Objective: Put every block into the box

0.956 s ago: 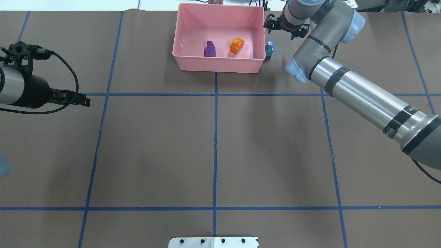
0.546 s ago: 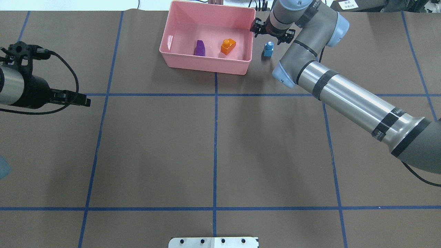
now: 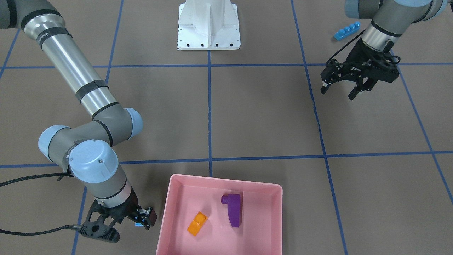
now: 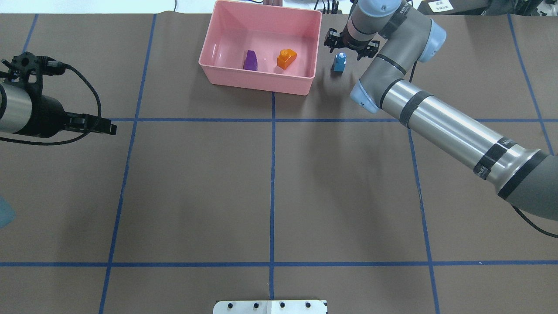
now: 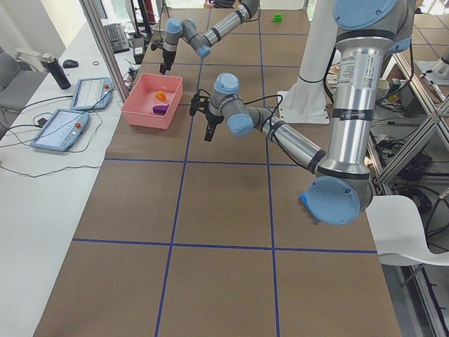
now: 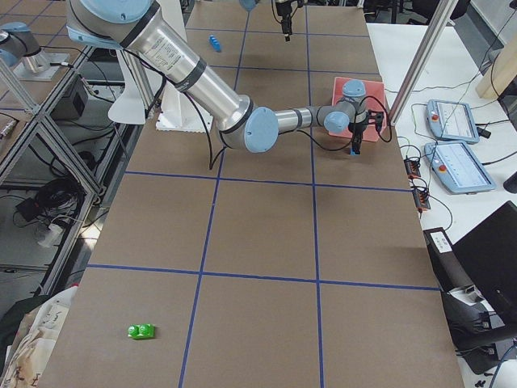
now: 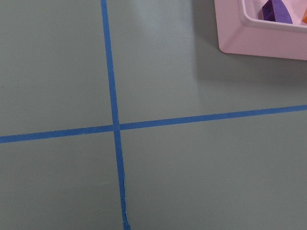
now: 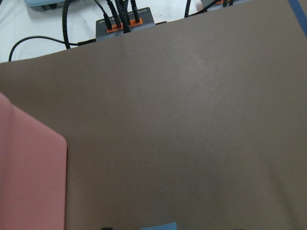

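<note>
Bottom of frame: the box (image 3: 226, 179) holds the orange brick (image 3: 197, 224) and purple brick (image 3: 233, 209), so two are done. The small blue brick (image 4: 339, 63) stands outside on the counter, with the right gripper (image 3: 125, 223) spread open beside it. Upper right, the left gripper (image 3: 338, 92) hangs open and empty, the long blue bar (image 3: 347, 30) beyond. The green brick (image 6: 141, 331) also waits.

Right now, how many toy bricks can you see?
5. Orange brick and purple brick lie in the pink box; small blue brick stands beside it; long blue bar and green brick lie far off. More could hide behind arms.
</note>
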Controlling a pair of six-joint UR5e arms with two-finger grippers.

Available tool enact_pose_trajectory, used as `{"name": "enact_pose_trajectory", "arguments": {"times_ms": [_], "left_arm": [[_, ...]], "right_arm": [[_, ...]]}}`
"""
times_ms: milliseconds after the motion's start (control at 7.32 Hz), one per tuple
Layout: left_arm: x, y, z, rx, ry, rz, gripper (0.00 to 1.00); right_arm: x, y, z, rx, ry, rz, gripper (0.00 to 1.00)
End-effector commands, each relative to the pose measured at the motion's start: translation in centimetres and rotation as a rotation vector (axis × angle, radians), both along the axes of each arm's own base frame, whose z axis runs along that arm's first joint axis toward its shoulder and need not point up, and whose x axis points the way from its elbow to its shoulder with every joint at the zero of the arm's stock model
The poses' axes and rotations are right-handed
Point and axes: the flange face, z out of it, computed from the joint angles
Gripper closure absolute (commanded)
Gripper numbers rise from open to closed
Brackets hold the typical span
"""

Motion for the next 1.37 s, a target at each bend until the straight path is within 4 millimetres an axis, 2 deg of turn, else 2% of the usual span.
{"name": "enact_pose_trajectory", "arguments": {"times_ms": [0, 410, 546, 683, 820, 956, 1093, 1229], "left_arm": [[-0.2, 0.3, -0.8, 0.010, 0.011, -0.001, 0.01], [-0.4, 0.6, -1.1, 0.016, 0.016, -0.001, 0.01], [-0.5, 0.6, -1.2, 0.017, 0.017, -0.001, 0.01], [-0.5, 0.6, -1.2, 0.017, 0.017, -0.001, 0.01], [-0.5, 0.6, -1.2, 0.017, 0.017, -0.001, 0.01], [-0.4, 0.6, -1.3, 0.018, 0.018, -0.001, 0.01], [-0.4, 0.6, -1.3, 0.018, 0.018, -0.001, 0.01], [-0.4, 0.6, -1.3, 0.019, 0.017, 0.000, 0.01]], "right_arm": [[-0.4, 0.2, 0.4, -0.007, 0.004, -0.003, 0.15], [-1.8, 1.0, 0.5, 0.006, -0.002, -0.018, 0.17], [-2.4, 1.3, 1.0, 0.022, -0.017, -0.025, 0.21], [-2.3, 1.2, 1.4, 0.021, -0.015, -0.025, 0.42], [-2.2, 1.2, 1.5, 0.020, -0.016, -0.031, 0.99], [-1.2, 0.6, 1.2, 0.025, -0.022, -0.038, 1.00], [1.1, -0.6, 1.1, 0.004, -0.049, -0.049, 1.00], [5.6, -3.0, -0.9, 0.020, -0.084, -0.057, 1.00]]}}
